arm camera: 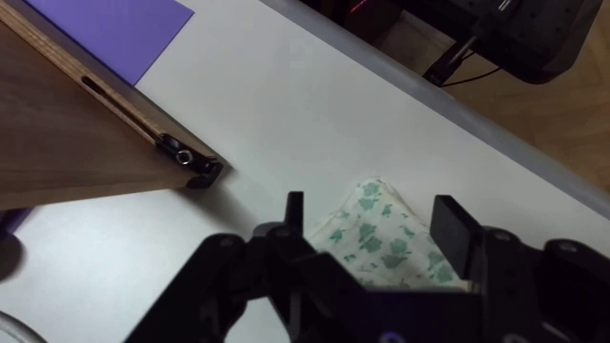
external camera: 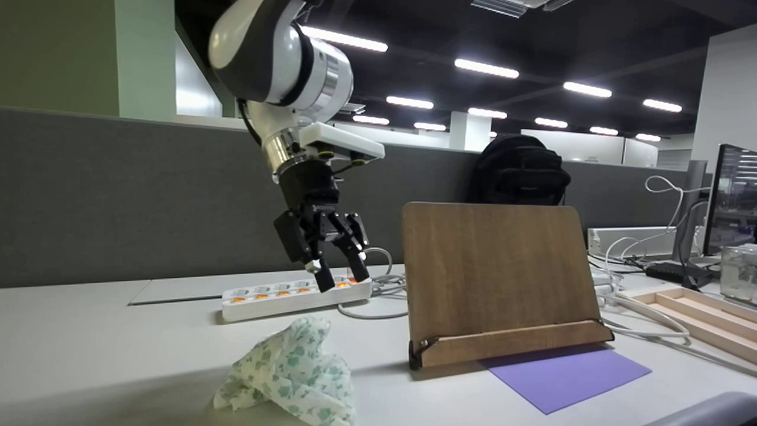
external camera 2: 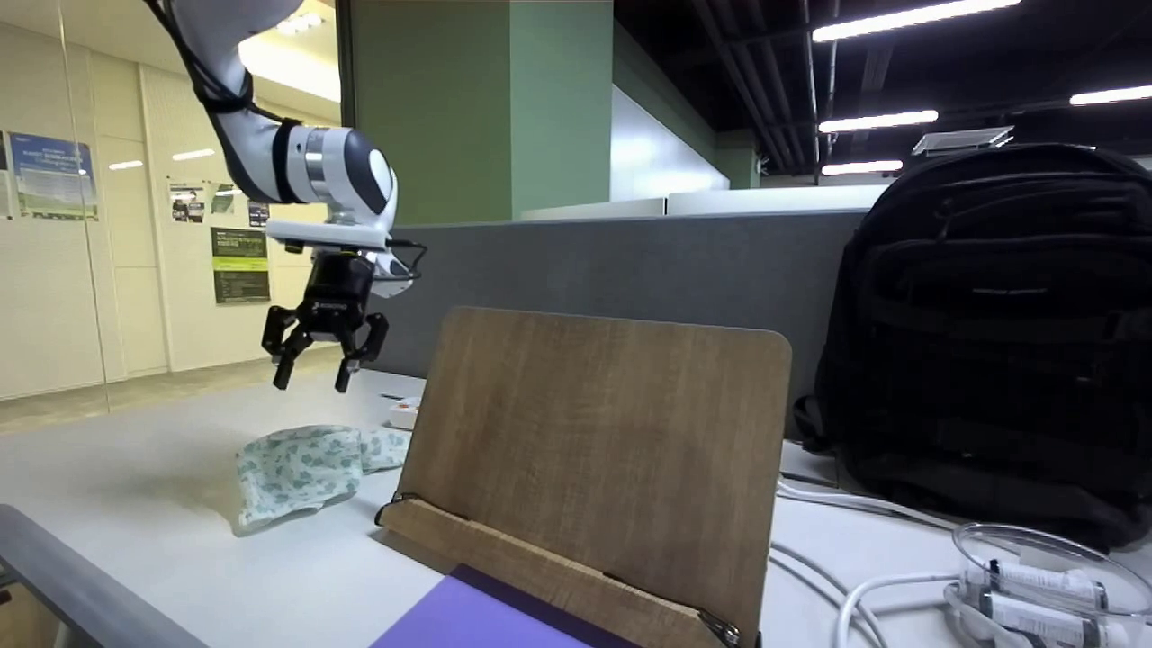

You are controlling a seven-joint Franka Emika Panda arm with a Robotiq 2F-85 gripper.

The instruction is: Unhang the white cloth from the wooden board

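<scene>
The white cloth with green leaf print point(external camera: 298, 373) lies crumpled on the white table, beside the wooden board and apart from it. It also shows in an exterior view point(external camera 2: 306, 468) and in the wrist view point(arm camera: 376, 238), where my gripper hides its lower part. The wooden board point(external camera: 497, 272) stands tilted back on its stand with nothing hanging on it; it also shows in an exterior view point(external camera 2: 594, 459) and in the wrist view point(arm camera: 71, 143). My gripper point(external camera: 342, 277) is open and empty above the table; it also shows in an exterior view point(external camera 2: 313, 380) and the wrist view point(arm camera: 371, 214).
A purple sheet point(external camera: 568, 378) lies in front of the board. A white power strip point(external camera: 295, 297) with cables is behind the cloth. A black backpack point(external camera 2: 981, 360), a clear container point(external camera 2: 1048, 576) and a wooden tray point(external camera: 704, 319) are nearby. The table edge point(arm camera: 429, 95) shows in the wrist view.
</scene>
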